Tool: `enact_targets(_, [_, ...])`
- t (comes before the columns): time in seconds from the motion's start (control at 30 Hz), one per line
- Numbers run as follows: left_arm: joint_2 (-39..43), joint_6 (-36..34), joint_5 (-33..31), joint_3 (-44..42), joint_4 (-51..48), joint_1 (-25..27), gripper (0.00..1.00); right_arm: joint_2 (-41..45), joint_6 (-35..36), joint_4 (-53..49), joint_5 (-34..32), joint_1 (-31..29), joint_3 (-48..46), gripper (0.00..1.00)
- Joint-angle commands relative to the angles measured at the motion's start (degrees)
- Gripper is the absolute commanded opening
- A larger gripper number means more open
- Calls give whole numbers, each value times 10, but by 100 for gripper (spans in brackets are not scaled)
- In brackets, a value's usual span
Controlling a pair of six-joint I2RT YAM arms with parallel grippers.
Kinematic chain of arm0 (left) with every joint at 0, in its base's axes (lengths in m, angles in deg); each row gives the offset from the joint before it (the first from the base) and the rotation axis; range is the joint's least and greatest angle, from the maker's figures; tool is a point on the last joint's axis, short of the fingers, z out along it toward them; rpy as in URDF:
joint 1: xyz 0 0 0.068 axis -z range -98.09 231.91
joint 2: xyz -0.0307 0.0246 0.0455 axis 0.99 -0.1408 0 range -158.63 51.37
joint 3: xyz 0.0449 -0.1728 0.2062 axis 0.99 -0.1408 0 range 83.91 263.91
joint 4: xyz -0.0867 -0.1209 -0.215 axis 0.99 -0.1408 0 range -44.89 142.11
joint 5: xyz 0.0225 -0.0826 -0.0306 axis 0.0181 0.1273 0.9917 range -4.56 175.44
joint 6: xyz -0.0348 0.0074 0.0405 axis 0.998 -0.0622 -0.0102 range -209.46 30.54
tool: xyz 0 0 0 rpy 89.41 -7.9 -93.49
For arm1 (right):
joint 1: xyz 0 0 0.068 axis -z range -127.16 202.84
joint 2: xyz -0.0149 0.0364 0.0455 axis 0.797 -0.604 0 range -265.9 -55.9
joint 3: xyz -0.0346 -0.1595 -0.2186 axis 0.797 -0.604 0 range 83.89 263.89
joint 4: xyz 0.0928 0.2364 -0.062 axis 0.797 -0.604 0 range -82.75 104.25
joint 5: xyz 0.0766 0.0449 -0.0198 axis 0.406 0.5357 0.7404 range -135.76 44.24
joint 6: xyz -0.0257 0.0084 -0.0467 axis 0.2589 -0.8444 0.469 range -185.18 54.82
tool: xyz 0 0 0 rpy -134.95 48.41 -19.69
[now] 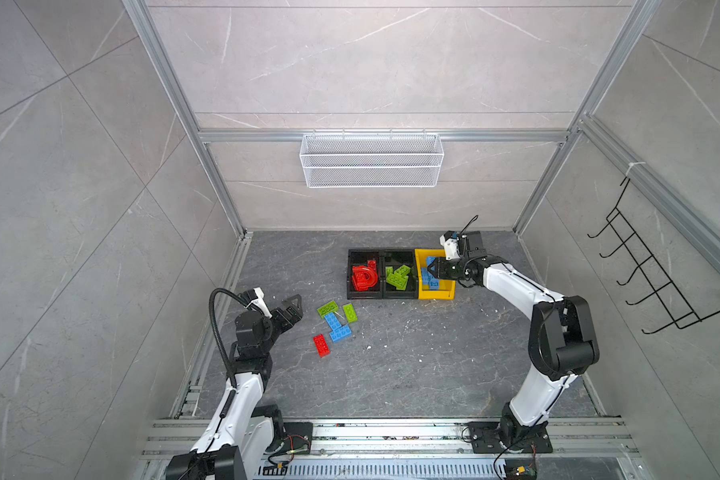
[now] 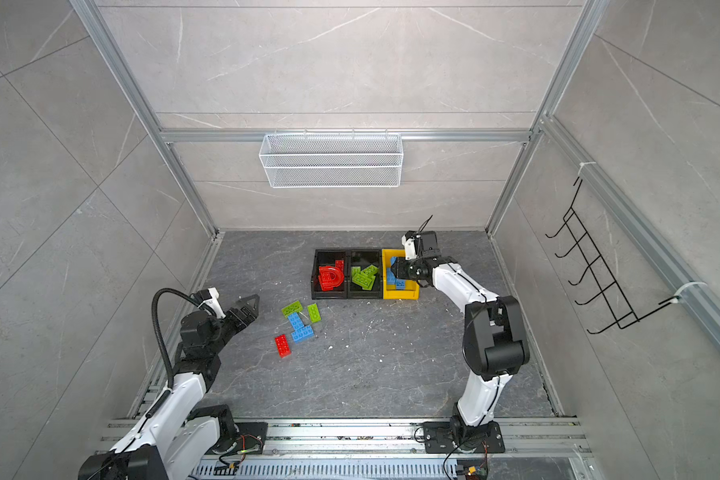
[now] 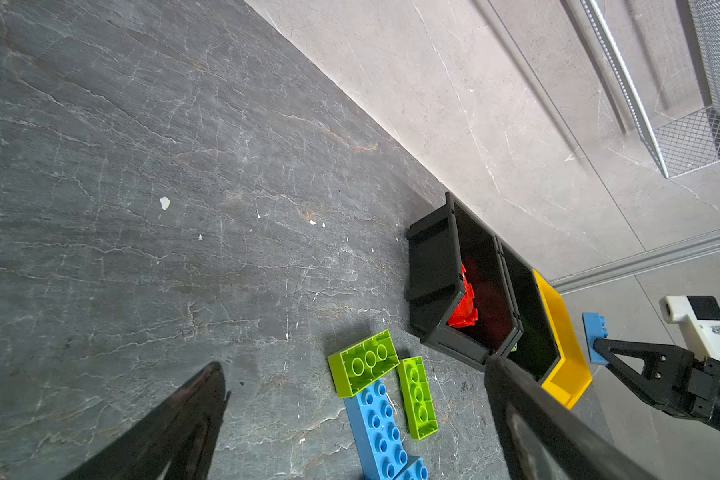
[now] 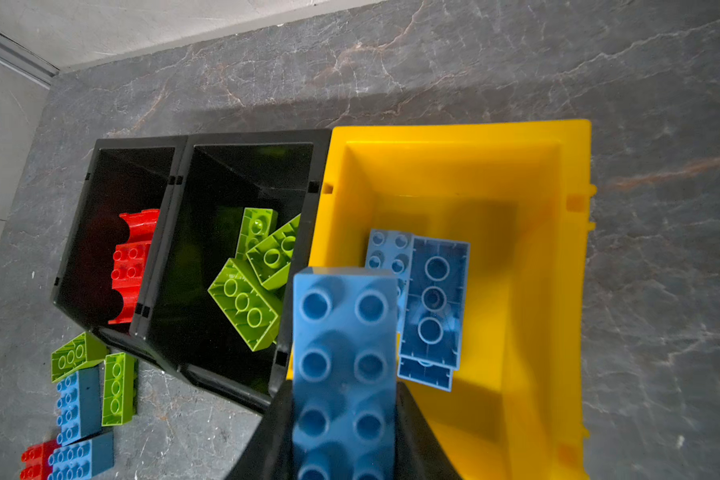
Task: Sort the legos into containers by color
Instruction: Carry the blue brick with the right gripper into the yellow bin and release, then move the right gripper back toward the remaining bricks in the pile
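One held lego (image 4: pixel 344 353): blue, studded, rectangular.

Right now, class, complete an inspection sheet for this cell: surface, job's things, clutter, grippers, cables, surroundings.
Surface: dark grey stone-patterned tabletop.
Job's things: red studded plastic bricks in left black plastic bin, lime green bricks in middle black bin, blue bricks in yellow plastic bin; five loose bricks on tabletop.
Clutter: small white flecks.
Grippers: left gripper open, empty; right gripper shut on a blue brick over the yellow bin.
Cables: black ribbed hose loops beside left arm; thin black cable at right wrist.
Surroundings: white wire mesh basket, black wire hook rack on walls.
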Motion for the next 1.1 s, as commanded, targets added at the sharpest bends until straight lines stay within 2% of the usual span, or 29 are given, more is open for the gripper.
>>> enact_targets(0.0, [9,-17,-6,19,13,1,100,-21,-5,-9,-9,1,24,33])
enact_targets(0.1, [8,-16,-7,20,12,2,100,-30,-6,-14,-13,3,33,36])
enact_targets(0.2, [14,-16,-4,20,11,1,100,-30,-8,-23,-19,2,44,50])
enact_targets(0.27, [17,-15,-5,20,10,1,100,-21,-7,-28,-26,2,46,55])
enact_targets(0.53, [23,-13,-6,17,9,1,100,69,-14,-26,-28,-23,12,58])
enact_targets(0.67, [25,-13,-4,18,9,1,100,106,-10,-25,-55,-84,-4,59])
enact_targets(0.83, [28,-12,-8,16,9,2,100,112,-1,-20,-100,-188,-7,59])
enact_targets(1.07, [29,-11,-11,15,7,1,100,32,13,-14,-150,-322,39,59])
